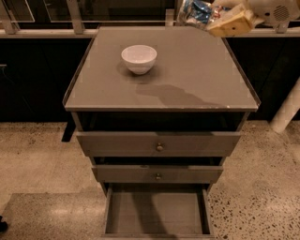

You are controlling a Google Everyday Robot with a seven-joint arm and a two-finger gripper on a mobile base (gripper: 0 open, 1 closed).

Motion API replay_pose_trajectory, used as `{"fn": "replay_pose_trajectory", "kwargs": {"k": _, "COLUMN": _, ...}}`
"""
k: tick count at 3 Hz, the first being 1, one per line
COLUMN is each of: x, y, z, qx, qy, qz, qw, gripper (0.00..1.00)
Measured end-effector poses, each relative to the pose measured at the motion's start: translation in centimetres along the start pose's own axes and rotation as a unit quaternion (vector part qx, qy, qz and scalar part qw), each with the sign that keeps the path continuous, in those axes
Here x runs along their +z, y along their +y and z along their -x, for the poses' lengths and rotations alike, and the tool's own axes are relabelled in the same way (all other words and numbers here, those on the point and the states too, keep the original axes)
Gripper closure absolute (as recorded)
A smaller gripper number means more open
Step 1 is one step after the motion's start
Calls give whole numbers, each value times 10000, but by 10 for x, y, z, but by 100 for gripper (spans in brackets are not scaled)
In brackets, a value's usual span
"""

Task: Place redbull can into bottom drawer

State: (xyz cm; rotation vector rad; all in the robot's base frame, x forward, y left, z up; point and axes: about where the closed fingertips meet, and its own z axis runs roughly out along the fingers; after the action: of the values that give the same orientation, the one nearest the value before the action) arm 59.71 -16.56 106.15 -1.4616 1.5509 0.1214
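The redbull can (196, 13), blue and silver and crinkled, is held on its side high above the back right of the cabinet top. My gripper (216, 19) is shut on the redbull can, with its tan fingers (231, 26) around the can's right end; the arm runs off the top right. The bottom drawer (157, 212) is pulled open at the foot of the cabinet, and its flat bare floor shows with nothing in it.
A white bowl (139, 58) stands on the grey cabinet top (187, 89) at back left. Two upper drawers with round knobs (159, 147) stick out slightly above the bottom drawer. Speckled floor surrounds the cabinet; a rail runs behind it.
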Motion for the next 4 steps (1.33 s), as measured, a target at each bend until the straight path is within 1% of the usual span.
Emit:
{"fn": "replay_pose_trajectory", "kwargs": {"k": 1, "x": -2, "y": 13, "z": 4, "qx": 117, "qy": -169, "qz": -179, "qw": 9996, "gripper": 100}}
{"fn": "replay_pose_trajectory", "kwargs": {"k": 2, "x": -2, "y": 13, "z": 3, "qx": 116, "qy": -161, "qz": -177, "qw": 9996, "gripper": 100}}
{"fn": "replay_pose_trajectory", "kwargs": {"k": 3, "x": -6, "y": 28, "z": 8, "qx": 11, "qy": -90, "qz": -211, "qw": 9997, "gripper": 100}}
{"fn": "replay_pose_trajectory", "kwargs": {"k": 4, "x": -14, "y": 60, "z": 29, "qx": -18, "qy": -340, "qz": -475, "qw": 9983, "gripper": 100}}
